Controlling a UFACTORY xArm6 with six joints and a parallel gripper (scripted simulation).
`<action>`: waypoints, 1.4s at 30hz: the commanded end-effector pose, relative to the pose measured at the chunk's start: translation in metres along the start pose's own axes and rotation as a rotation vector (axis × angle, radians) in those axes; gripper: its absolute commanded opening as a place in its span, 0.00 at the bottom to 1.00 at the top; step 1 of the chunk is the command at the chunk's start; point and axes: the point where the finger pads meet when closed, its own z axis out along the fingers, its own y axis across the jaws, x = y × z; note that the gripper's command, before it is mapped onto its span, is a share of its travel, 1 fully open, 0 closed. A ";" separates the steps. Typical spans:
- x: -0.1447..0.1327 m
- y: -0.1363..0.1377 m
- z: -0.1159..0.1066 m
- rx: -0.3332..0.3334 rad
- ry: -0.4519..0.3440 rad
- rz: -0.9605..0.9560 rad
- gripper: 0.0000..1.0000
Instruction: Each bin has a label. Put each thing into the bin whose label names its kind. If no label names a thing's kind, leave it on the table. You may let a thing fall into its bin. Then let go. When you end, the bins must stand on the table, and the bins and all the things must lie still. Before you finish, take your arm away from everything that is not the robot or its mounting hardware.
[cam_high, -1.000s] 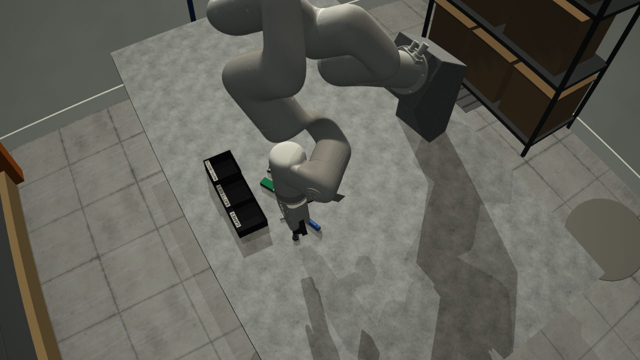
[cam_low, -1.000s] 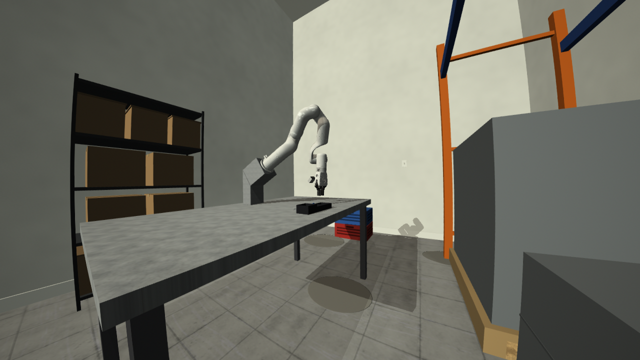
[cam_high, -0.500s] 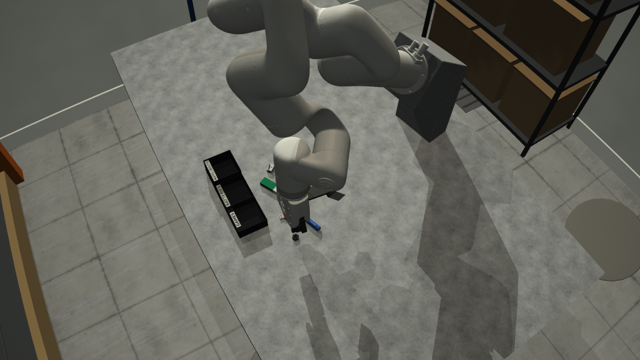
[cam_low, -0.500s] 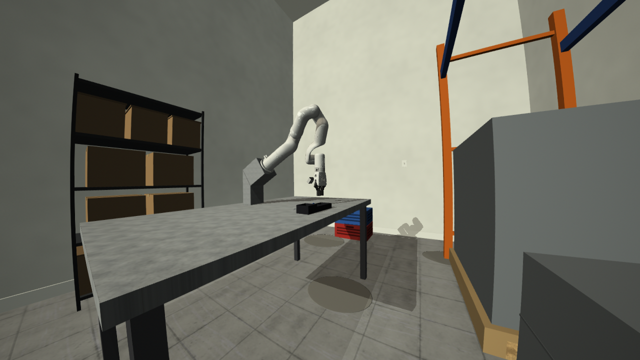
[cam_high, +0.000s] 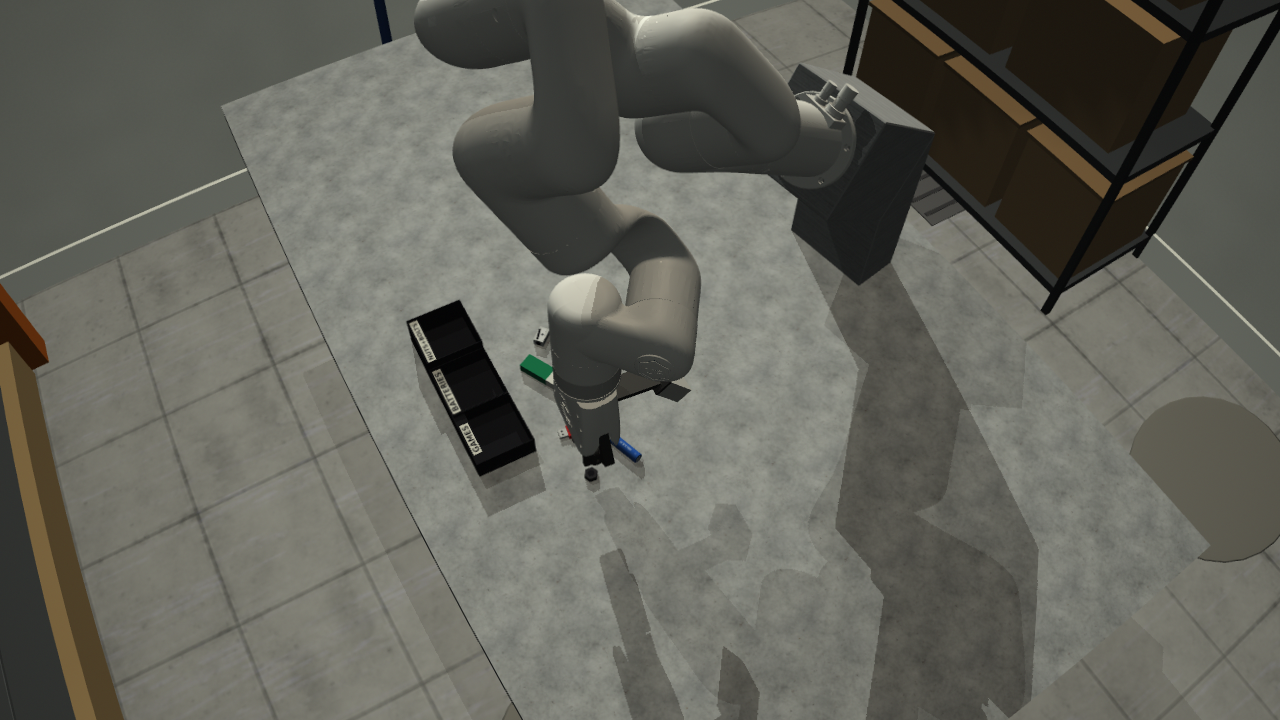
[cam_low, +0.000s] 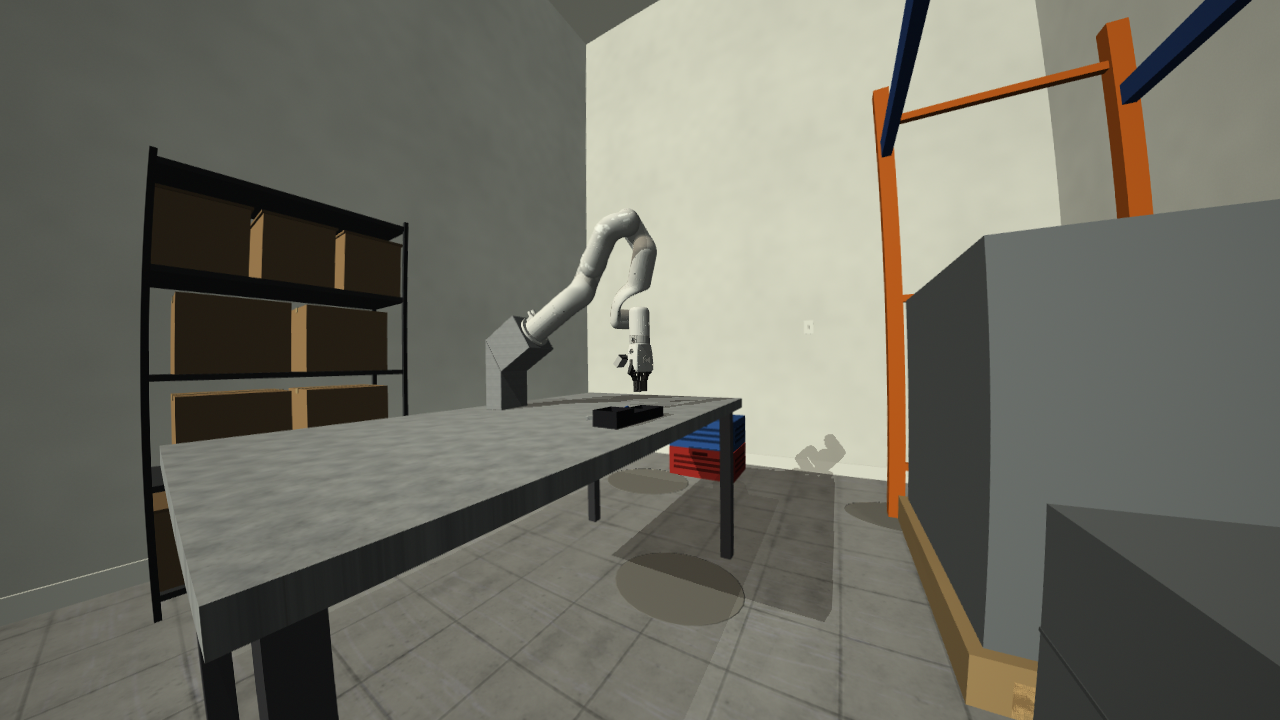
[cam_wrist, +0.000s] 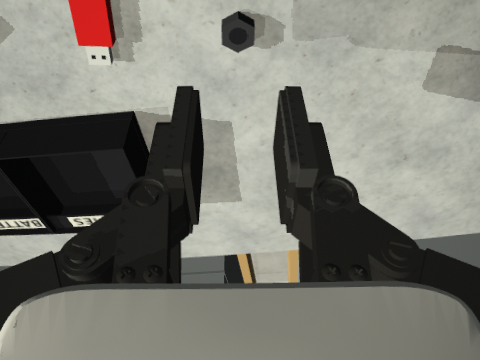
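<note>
Three joined black bins (cam_high: 506, 459) (cam_low: 610, 419) (cam_wrist: 65, 131) read NUTS+BOLTS, BATTERIES and GAMES in the top view; I see nothing inside their dark interiors. My gripper (cam_high: 598, 461) (cam_low: 639, 389) (cam_wrist: 238, 117) is partly open and empty, above the table. A dark hexagonal piece (cam_high: 590, 475) (cam_wrist: 238, 33) lies beyond the fingertips in the wrist view, between their lines. A red USB stick (cam_high: 569, 432) (cam_wrist: 93, 22) lies to its left there. A blue cylinder (cam_high: 630, 449), a green block (cam_high: 536, 366) and a small white piece with black marks (cam_high: 541, 336) lie nearby; the arm partly hides the green block.
The bins stand near one long edge of the grey table (cam_high: 358, 268) (cam_low: 375, 474), beside the loose things. The arm's base (cam_high: 859, 197) (cam_low: 507, 362) stands across the table from them. A shelf with brown boxes (cam_high: 1065, 179) (cam_low: 232, 335) is beyond the base.
</note>
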 end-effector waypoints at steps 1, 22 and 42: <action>0.000 0.000 0.000 -0.001 -0.001 0.000 0.30; -0.001 0.001 0.052 -0.001 -0.001 0.000 0.30; -0.001 0.000 0.068 -0.001 -0.001 0.000 0.30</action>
